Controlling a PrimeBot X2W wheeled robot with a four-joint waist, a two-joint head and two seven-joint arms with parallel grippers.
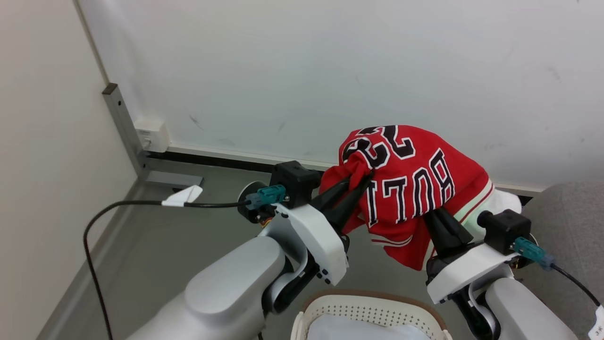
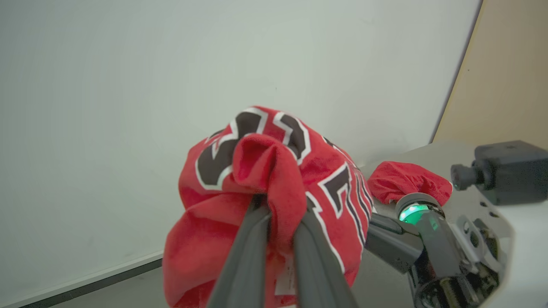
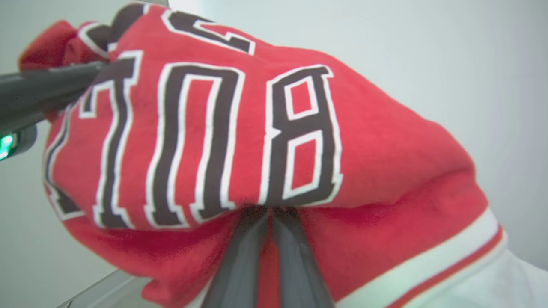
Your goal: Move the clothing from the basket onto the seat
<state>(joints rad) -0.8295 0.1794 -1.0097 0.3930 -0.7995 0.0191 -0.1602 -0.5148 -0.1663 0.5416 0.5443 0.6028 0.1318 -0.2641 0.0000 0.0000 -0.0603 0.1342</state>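
A red jersey [image 1: 410,184] with black white-edged letters and numerals hangs in the air between my two grippers, in front of the wall. My left gripper [image 1: 361,182] is shut on a bunched fold at its upper left; the left wrist view shows cloth pinched between the fingers [image 2: 252,222]. My right gripper [image 3: 269,211] is shut on the jersey's lower part, its tips buried in the cloth. White cloth [image 3: 492,282] shows past the striped hem. The basket [image 1: 330,300] stands below at the bottom edge, with a white garment [image 1: 358,328] inside. The grey seat [image 1: 571,222] is at the right.
A pale wall runs close behind the jersey. At the left corner are a metal post [image 1: 120,123] and a white socket box [image 1: 151,134]. A black cable [image 1: 141,203] trails from my left wrist over grey floor. Another red bundle [image 2: 406,182] lies on a pale surface beyond my right arm.
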